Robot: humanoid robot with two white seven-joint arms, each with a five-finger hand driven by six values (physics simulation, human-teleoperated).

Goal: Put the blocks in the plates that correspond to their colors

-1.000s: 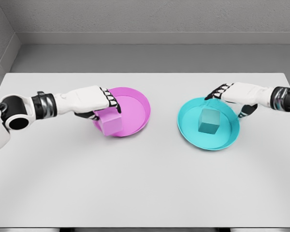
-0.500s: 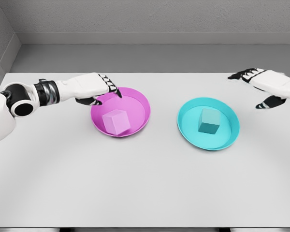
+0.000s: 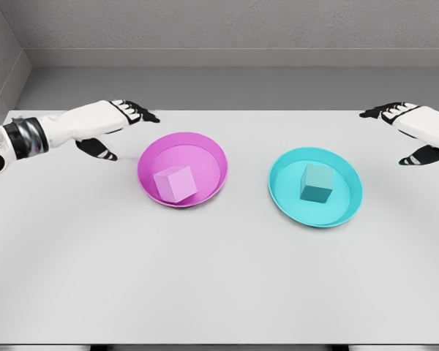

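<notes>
Both robot hands, left (image 3: 110, 124) and right (image 3: 413, 128), had pulled back open toward 9 and 3 o'clock, leaving pink block (image 3: 174, 183) in pink plate (image 3: 205, 146), teal block (image 3: 316, 183) in teal plate (image 3: 347, 208); sorting looked done.

The table (image 3: 219, 278) has a smooth, matt, pale grey top with no grain or texture. The pink plate (image 3: 205, 146) and the teal plate (image 3: 344, 212) both look like smooth plastic with a soft satin sheen along their rims. The pink block (image 3: 175, 183) and the teal block (image 3: 316, 183) are plain and matt, with flat, even faces. The 2 hands, left (image 3: 106, 124) and right (image 3: 417, 131), have smooth white hard shells with black joints and fingertips. The wall (image 3: 227, 25) behind looks rough and grainy.
</notes>
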